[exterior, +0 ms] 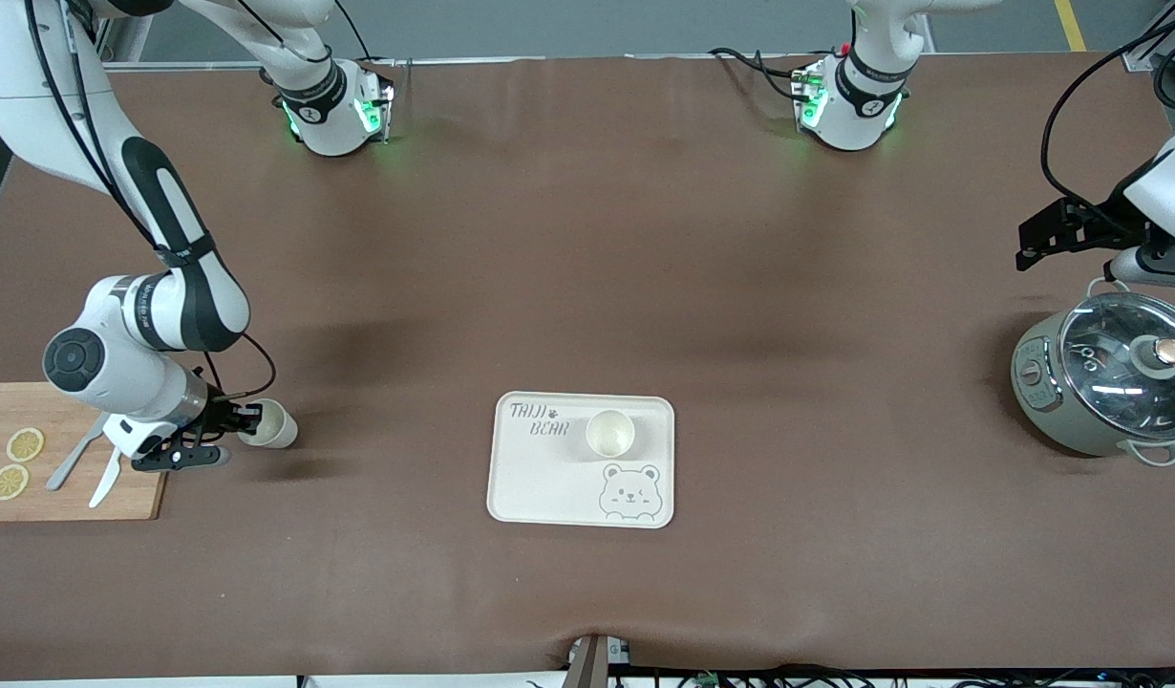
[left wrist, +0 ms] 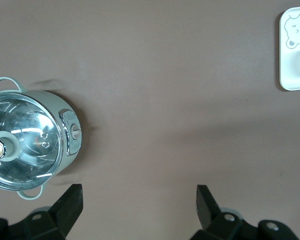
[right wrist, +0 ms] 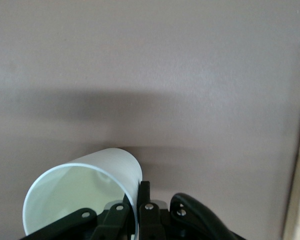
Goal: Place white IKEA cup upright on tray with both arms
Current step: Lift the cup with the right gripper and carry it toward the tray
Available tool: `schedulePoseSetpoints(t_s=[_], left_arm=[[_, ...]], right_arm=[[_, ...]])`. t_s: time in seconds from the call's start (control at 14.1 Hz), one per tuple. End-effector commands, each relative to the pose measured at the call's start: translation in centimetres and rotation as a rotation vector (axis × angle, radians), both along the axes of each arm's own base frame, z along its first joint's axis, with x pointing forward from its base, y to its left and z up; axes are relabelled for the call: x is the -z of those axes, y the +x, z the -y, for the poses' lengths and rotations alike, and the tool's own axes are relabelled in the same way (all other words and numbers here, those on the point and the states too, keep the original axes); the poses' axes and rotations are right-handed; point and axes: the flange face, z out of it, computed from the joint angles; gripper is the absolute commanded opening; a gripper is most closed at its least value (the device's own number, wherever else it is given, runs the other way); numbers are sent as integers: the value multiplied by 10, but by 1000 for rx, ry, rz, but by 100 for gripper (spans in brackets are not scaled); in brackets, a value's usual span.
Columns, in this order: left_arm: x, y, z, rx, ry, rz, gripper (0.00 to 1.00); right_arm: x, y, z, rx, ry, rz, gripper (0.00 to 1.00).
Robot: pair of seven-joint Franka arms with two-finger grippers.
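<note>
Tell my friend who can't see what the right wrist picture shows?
The right gripper is pinched shut on the rim of a white cup, whose open mouth faces the camera. Plain brown table fills most of the rest of the picture, with the edge of the wooden cutting board at the right.

Right gripper [exterior: 248, 418] fingers pinch cup [exterior: 270, 424] rim; cutting board [exterior: 67, 497] just beside them, bare table toward tray [exterior: 549, 478]. Left gripper [left wrist: 139, 205] fingers spread over bare table, pot [left wrist: 27, 140] beside.
</note>
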Motion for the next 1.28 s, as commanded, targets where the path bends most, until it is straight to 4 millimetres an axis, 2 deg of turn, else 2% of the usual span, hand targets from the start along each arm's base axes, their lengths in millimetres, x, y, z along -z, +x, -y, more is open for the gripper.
schedulePoseSetpoints(t_s=[0.0,0.14,0.28,0.36,0.5,0.78,1.14,1.21], left_arm=[[-5,4,1,-12,3,6,100],[-6,4,1,-22,4,9,100],[-6,4,0,-21,6,9,100],[-6,4,1,-16,10,9,100],[-6,4,3,4,20,11,100],[-6,5,5,12,20,11,100],[-7,5,6,-5,7,12,100],[-9,6,5,-5,6,17,100]], right_arm=[[-54,-1,-17,-6,5,-51,0],[-86,-4,-24,12,39,-84,0],[-111,-5,-42,41,70,-113,0],[-120,-6,-58,67,77,-126,0],[-141,-7,-98,117,67,-132,0],[-167,-11,-181,245,88,-125,0],[-197,-18,-273,400,139,-95,0],[-194,-20,-291,427,133,-100,0]])
